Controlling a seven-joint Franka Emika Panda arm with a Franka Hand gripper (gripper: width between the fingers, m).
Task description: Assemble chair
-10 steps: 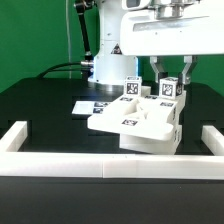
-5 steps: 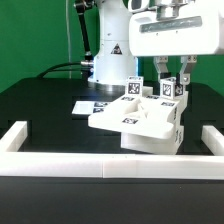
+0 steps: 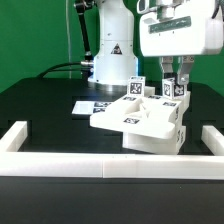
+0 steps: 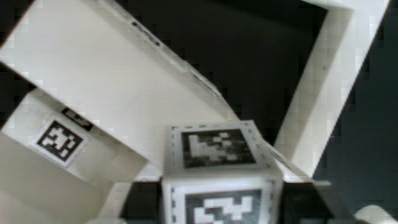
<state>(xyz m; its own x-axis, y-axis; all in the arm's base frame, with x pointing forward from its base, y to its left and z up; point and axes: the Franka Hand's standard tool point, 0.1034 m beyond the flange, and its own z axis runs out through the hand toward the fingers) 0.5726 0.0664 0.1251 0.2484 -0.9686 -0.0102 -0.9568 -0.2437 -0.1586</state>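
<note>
Small white cube (image 3: pixel 176 90) clamped between nearly closed fingers (image 3: pixel 167 68).

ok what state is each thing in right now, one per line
claw: shut on the small tagged cube
small tagged cube: sitting at the chair's exterior-view right end, tag facing the camera
other small cube: on the chair, not gripped
chair: partly built, resting on the black table
marker board: flat on the table behind the chair
border wall: in place along the table's front edge
</note>
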